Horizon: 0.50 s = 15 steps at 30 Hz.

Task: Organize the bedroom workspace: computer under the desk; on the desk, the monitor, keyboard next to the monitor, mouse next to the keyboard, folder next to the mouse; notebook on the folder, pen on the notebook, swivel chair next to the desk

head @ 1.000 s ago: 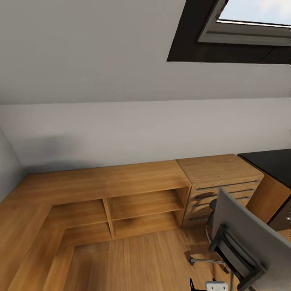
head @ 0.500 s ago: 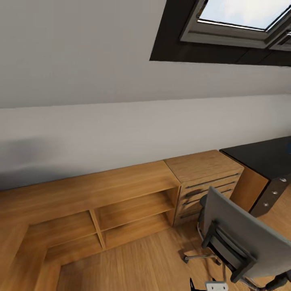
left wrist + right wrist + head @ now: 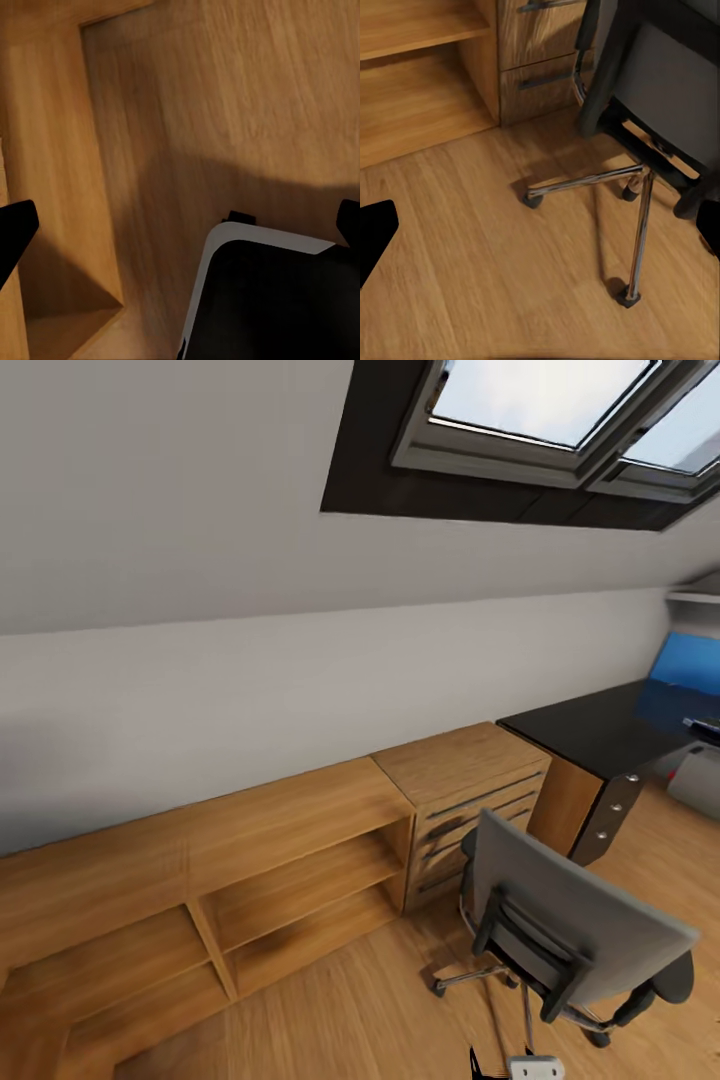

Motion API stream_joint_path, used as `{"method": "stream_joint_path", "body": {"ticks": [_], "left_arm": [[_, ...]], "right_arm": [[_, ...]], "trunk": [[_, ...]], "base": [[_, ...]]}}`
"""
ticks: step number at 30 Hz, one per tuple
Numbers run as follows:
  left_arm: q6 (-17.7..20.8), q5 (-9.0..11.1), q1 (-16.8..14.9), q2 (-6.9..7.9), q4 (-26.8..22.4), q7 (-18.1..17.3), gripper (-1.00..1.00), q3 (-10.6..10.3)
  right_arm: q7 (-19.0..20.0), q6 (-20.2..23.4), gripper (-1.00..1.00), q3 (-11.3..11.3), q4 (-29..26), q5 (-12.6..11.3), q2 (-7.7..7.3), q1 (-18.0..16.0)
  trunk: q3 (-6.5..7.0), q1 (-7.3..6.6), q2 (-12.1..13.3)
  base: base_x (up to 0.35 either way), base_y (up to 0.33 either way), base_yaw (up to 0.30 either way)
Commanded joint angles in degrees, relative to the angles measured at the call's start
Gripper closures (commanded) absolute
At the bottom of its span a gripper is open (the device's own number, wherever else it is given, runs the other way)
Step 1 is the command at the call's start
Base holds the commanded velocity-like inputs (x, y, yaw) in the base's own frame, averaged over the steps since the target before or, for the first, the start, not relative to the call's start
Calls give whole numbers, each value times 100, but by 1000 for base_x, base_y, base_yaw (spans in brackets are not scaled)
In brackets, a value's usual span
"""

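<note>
Swivel chair [image 3: 570, 930] lower right, back to camera | black worktop [image 3: 590, 730] right edge | wooden chest [image 3: 470, 790] centre | both pincers: opening indeterminate, nothing visibly held | risk: base clipping chair castors, rolling it away

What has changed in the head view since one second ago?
The camera has turned toward the robot's right: the whole picture slid left, so more of the desk and the skylight shows. The swivel chair, wooden chest and shelf unit themselves did not visibly move.

Skylight [image 3: 540, 410] above grey wall [image 3: 250, 690], wooden shelving [image 3: 290, 860].
</note>
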Motion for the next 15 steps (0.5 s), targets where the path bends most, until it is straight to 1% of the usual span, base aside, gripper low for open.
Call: {"method": "stream_joint_path", "body": {"ticks": [1, 4, 15], "left_arm": [[-11, 53, 1, 5, -10, 37, -100, -49], [-11, 53, 2, 5, -10, 38, -100, -49], [-11, 53, 1, 5, -10, 37, -100, -49]], "right_arm": [[-35, -7, -100, 50, -1, -20, 0, -4], [-35, -2, -100, 54, -1, -15, 0, -3], [-35, 0, -100, 54, -1, -12, 0, -3]], "trunk": [[-10, 4, -11], [-10, 4, -11], [-39, 4, -11]], "base": [[17, 292, -300], [57, 252, -300], [5, 15, -291]]}}
